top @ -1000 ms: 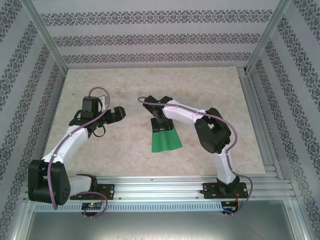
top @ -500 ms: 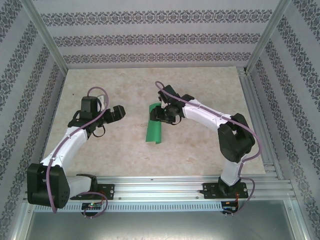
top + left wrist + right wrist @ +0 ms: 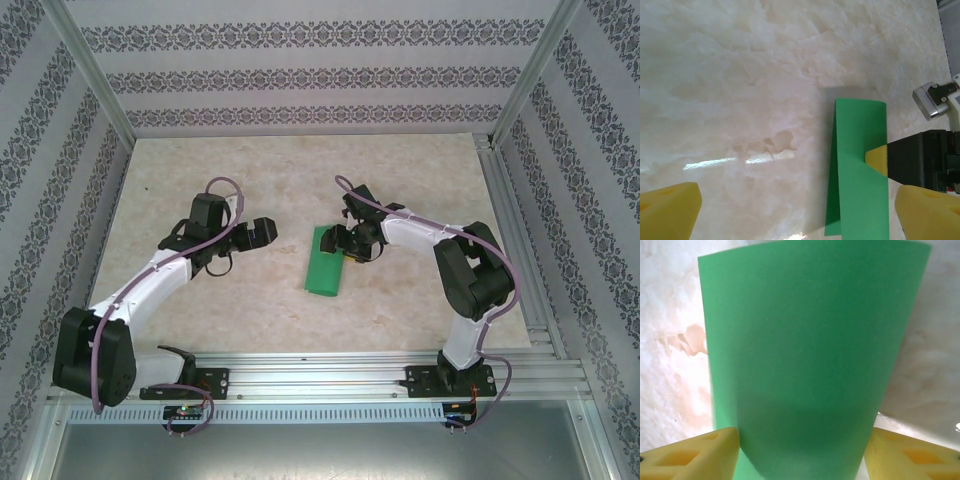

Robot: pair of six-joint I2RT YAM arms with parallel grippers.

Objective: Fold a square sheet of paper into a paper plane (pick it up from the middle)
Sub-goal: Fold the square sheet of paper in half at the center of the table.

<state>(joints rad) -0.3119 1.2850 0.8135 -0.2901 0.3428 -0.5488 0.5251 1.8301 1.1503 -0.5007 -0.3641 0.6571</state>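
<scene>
Paper [image 3: 855, 150] folded over; left-wrist view shows layers, seemingly loose.

Top external: sat fixed above and behind the arm bases [image 3: 185, 380], looked down over the whole desk [image 3: 250, 170]. Left wrist: looked down from near at the square sheet of paper [image 3: 860, 165] [image 3: 805, 350] [image 3: 325, 272]; right wrist: sat closest, facing it. All three shared that sheet.
</scene>
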